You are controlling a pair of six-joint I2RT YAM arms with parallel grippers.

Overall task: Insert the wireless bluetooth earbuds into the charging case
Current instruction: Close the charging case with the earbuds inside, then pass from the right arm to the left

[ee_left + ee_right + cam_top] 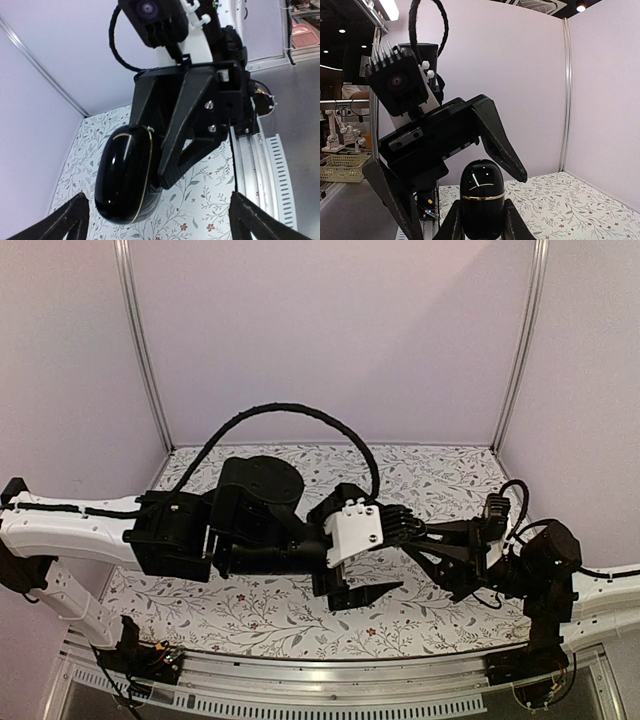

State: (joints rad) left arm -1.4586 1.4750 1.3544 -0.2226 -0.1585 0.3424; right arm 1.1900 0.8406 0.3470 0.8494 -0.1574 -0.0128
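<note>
A glossy black pebble-shaped charging case (481, 197) with a thin gold seam is shut and stands upright between my right gripper's fingers. My right gripper (481, 226) is shut on it and holds it above the table. The case also shows in the left wrist view (125, 172), with a right finger (182, 145) against its side. My left gripper (157, 225) is wide open, its fingertips (65, 220) spread on either side of the case without touching it. In the top view both grippers meet at mid-table, left (392, 546) and right (440, 552); the case is hidden there. No earbuds are in view.
A floral-patterned cloth (260, 615) covers the table. An aluminium rail (330, 680) runs along the near edge. Plain lilac walls (330, 340) close the back and sides. The left arm's black cable loop (290, 412) arches over the back of the table.
</note>
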